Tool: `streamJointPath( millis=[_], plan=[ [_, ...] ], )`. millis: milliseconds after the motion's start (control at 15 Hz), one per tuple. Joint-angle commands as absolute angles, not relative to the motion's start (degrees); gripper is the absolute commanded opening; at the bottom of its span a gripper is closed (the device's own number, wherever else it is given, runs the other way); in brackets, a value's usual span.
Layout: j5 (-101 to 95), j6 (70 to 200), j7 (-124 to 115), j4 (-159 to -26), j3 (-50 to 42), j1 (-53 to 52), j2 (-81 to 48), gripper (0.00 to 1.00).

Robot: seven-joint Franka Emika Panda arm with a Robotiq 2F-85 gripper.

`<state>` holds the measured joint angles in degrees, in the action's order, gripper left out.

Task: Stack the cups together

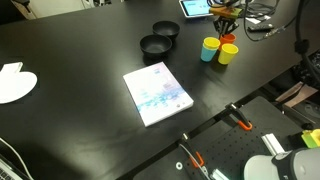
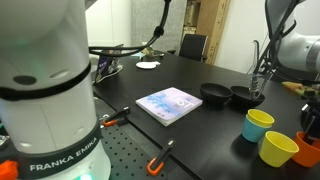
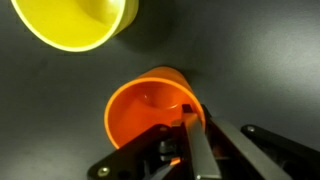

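Note:
In the wrist view an orange cup (image 3: 150,112) stands upright on the black table. My gripper (image 3: 190,135) is at its right rim, one finger inside and one outside, closed on the wall. A yellow cup (image 3: 75,22) stands apart from it. In both exterior views the orange cup (image 1: 229,39) (image 2: 311,150) is beside that yellow cup (image 1: 228,54) (image 2: 279,148). A second yellow cup sits inside the teal-blue cup (image 1: 209,51) (image 2: 258,128). My gripper (image 1: 226,28) comes down from above.
Two black round bowls (image 1: 160,38) (image 2: 228,96) stand close to the cups. A book (image 1: 156,93) (image 2: 170,104) lies mid-table. A white plate (image 1: 14,84) is at one end. A tablet (image 1: 194,7) and cables lie behind the cups.

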<state>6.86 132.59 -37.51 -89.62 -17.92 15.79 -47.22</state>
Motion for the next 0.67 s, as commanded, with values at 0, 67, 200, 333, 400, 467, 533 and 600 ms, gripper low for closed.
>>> streamJointPath(
  millis=[0, 67, 200, 333, 400, 467, 533, 600],
  plan=[
    [6.4, 128.7, -39.6, -87.6, -19.5, 14.9, -47.3, 0.0],
    [6.2, 128.0, -39.9, -87.6, -19.7, 14.9, -47.0, 0.0],
    [5.5, 126.6, -41.1, -87.6, -20.4, 14.4, -46.6, 0.01],
    [4.1, 125.3, -42.3, -88.1, -21.5, 13.5, -45.6, 0.01],
    [3.5, 125.0, -42.7, -88.7, -21.8, 13.2, -44.7, 0.01],
    [3.2, 124.5, -42.6, -89.4, -21.7, 13.1, -43.6, 0.01],
    [2.8, 124.1, -42.5, -90.2, -21.7, 12.9, -42.2, 0.01],
    [2.3, 124.8, -42.0, -91.9, -21.8, 12.3, -40.3, 0.01]
  ],
)
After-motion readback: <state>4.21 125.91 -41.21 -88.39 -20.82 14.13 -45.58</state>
